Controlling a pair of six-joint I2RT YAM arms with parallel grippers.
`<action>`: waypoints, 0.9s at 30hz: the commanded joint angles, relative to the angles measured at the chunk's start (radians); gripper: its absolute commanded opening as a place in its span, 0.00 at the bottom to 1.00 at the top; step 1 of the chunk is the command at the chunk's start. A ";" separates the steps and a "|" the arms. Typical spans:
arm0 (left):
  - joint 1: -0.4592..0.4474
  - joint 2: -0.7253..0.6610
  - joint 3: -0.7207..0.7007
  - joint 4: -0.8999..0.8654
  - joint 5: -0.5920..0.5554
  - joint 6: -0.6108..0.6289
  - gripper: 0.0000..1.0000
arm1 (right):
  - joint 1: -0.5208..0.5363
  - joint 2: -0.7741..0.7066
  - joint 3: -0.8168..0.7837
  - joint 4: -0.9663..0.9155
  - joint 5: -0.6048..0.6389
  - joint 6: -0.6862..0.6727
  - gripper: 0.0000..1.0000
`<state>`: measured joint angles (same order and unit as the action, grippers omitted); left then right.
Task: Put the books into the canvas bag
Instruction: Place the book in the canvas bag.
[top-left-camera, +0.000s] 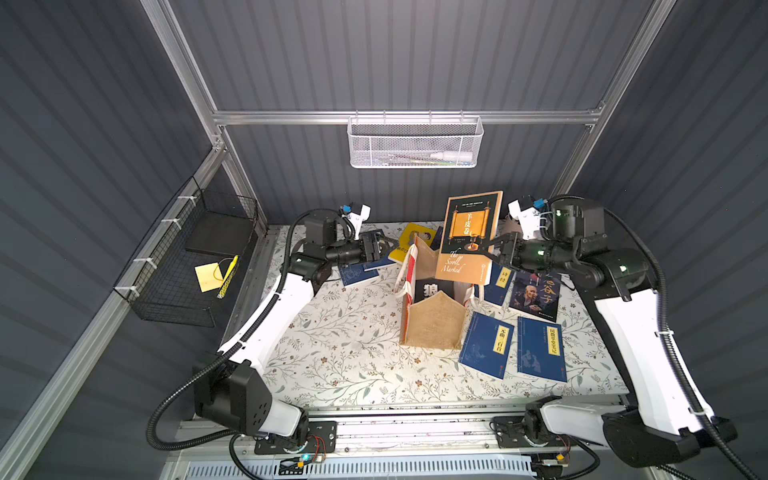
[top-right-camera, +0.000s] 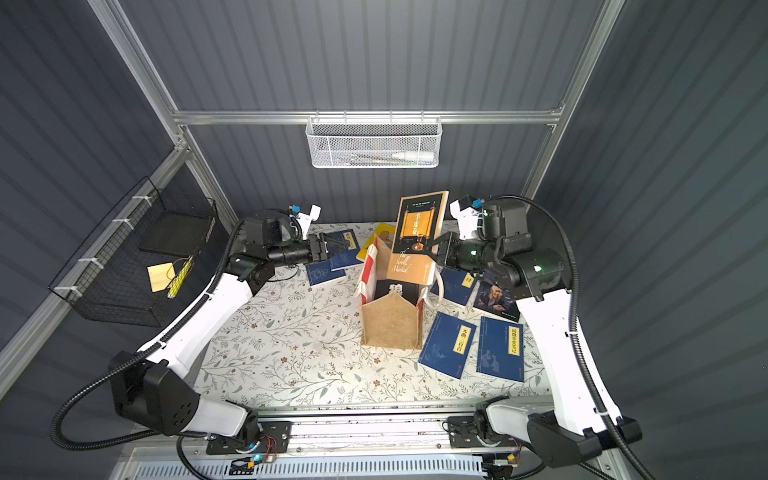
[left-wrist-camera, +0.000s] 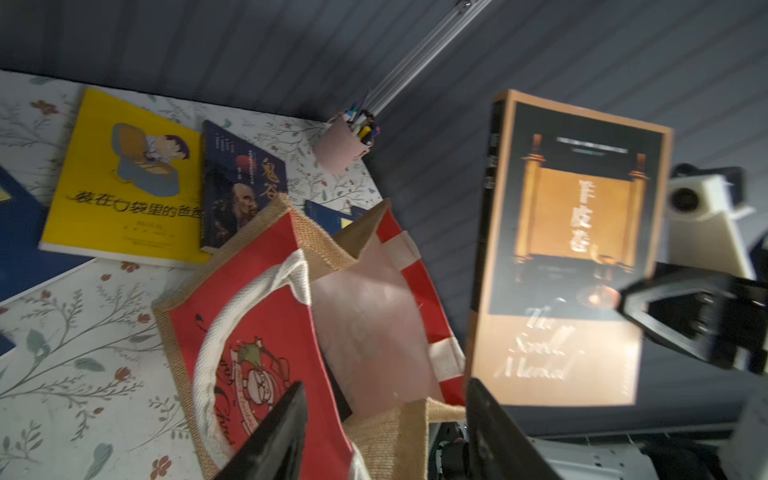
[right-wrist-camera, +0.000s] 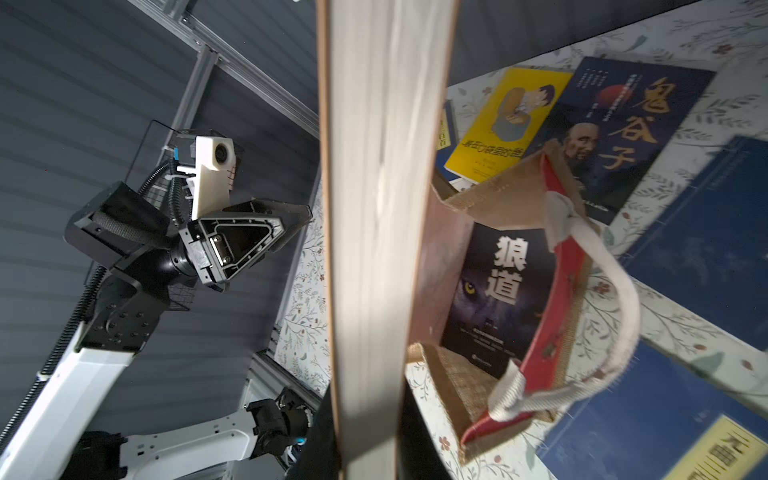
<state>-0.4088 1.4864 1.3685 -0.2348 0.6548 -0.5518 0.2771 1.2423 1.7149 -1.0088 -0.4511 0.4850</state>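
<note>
Two navy books (top-left-camera: 486, 345) lie at 4 o'clock of the bag (top-left-camera: 434, 328) on the floral surface (top-left-camera: 332, 353), grey ribbed walls around, in both top views; the right gripper (top-left-camera: 486, 249) clamps "The Scroll Marked" (top-left-camera: 467, 224) upright over the bag. Left wrist view: the left gripper (left-wrist-camera: 386, 419) stands released, jaws apart. Right wrist view: "狼道" (right-wrist-camera: 498, 291) stands inside the bag.

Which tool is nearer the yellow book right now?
Left. The left tool hangs open right beside the yellow book; the right tool is beyond the bag, gripping the scroll book.
</note>
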 joint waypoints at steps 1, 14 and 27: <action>-0.081 0.073 0.090 -0.147 -0.144 0.083 0.61 | 0.003 -0.007 -0.018 -0.056 0.067 -0.047 0.00; -0.188 0.205 0.129 -0.214 -0.261 0.096 0.25 | 0.078 0.093 -0.058 -0.027 0.065 -0.033 0.00; -0.188 0.122 0.141 -0.266 -0.350 0.119 0.00 | 0.090 0.189 0.214 -0.165 0.107 -0.051 0.00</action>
<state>-0.5961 1.6688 1.4731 -0.4812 0.3386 -0.4511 0.3580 1.4139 1.8690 -1.1431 -0.3573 0.4606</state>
